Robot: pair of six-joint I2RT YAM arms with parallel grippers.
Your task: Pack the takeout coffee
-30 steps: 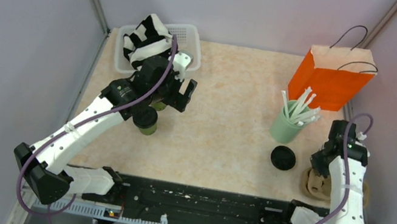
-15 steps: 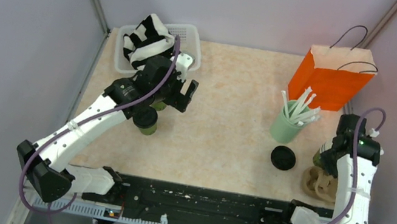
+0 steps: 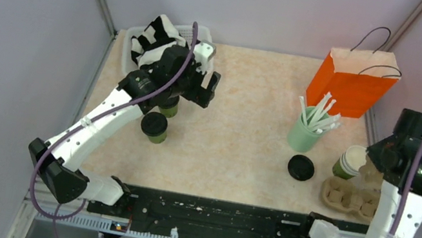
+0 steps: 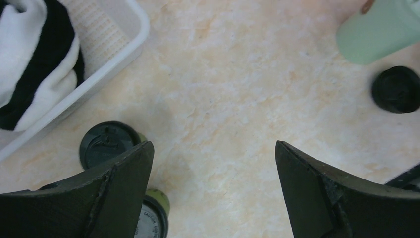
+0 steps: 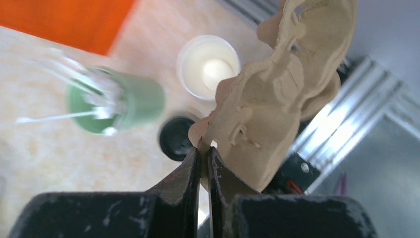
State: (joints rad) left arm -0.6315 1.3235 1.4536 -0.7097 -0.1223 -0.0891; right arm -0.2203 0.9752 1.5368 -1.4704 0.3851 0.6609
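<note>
Far left corner of the mottled beige surface: white plastic mesh basket holding a bunched black-and-white striped cloth. Just in front of it the left pincer hangs over the surface, jaws spread wide, nothing between them. Two lidded coffees stand upright, just beside each other. The rear dark green paper cup with round black plastic lid is partly under the pincer. The front dark green paper cup with black lid is nearer the arm bases. In the wrist view both sit by one finger, outside the gap. Right of centre: pale mint tumbler of white straws, upright. A loose round black plastic lid lies flat just in front of it. A tall orange paper bag with dark cord handles stands behind. Further right is an unlidded dark green paper cup, cream inside, upright, near the loose lid. The tan moulded-pulp cup carrier is in front of that cup. The right pincer is nearly closed, pinching a second carrier's thin edge. That second carrier clears the surface.
</note>
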